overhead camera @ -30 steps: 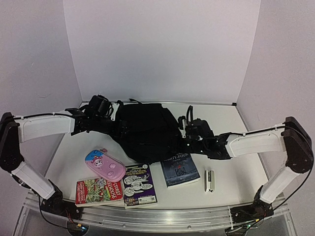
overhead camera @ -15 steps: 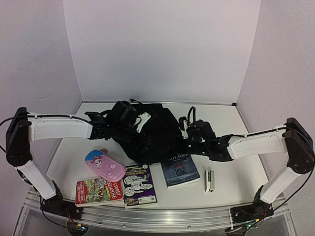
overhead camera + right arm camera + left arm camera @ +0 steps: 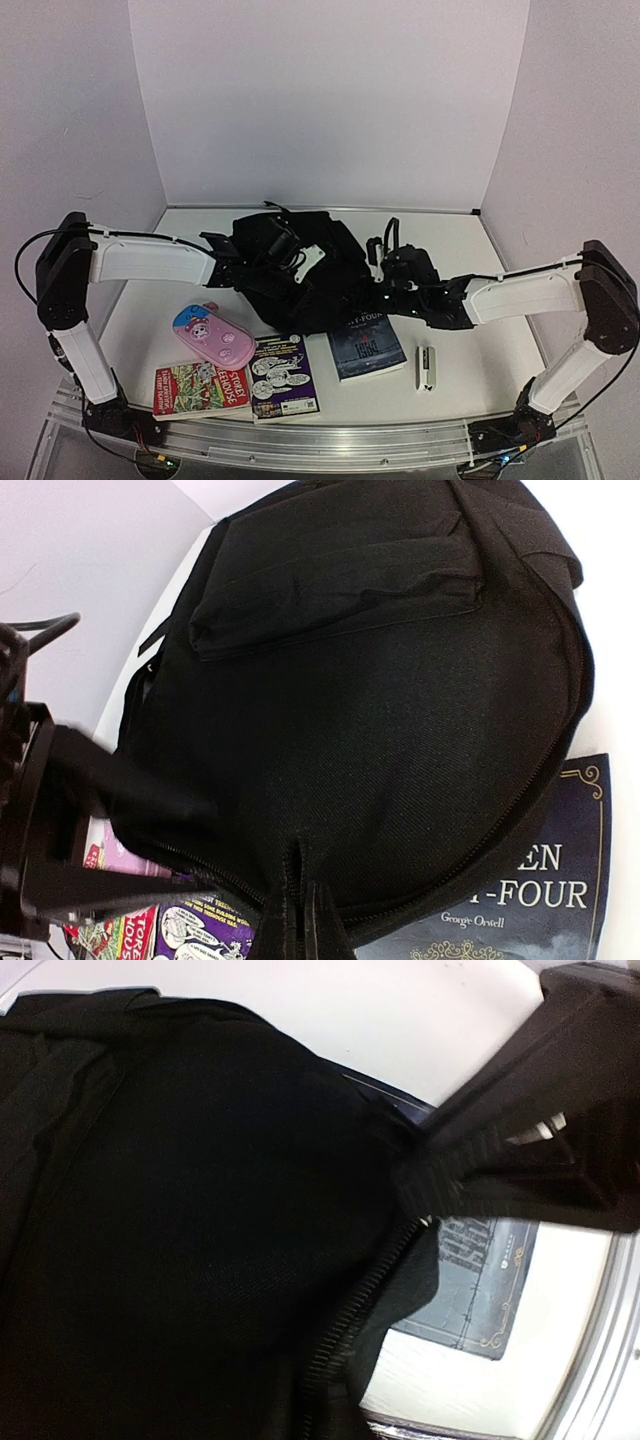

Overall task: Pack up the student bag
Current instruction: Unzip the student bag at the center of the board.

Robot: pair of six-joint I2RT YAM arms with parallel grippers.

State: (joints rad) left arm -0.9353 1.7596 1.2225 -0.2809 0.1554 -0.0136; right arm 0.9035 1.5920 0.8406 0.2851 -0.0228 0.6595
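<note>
Flat student bag (image 3: 380, 680), axis far-near (zip end nearest); right claw (image 3: 300, 920) clenched on rim; left claw (image 3: 415, 1175) open.

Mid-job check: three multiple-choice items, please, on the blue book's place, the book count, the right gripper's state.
1. The dark blue book: A partly under the student bag's near edge; B inside it; C on another book.
2. Books on the table: A two; B three; C five.
3. The right gripper: A open above the bag; B shut on nothing; C shut on the bag's zipper edge.
1 A, fabric covers part of its title. 2 B, red book, purple book, blue one. 3 C, it pinches the seam.
</note>
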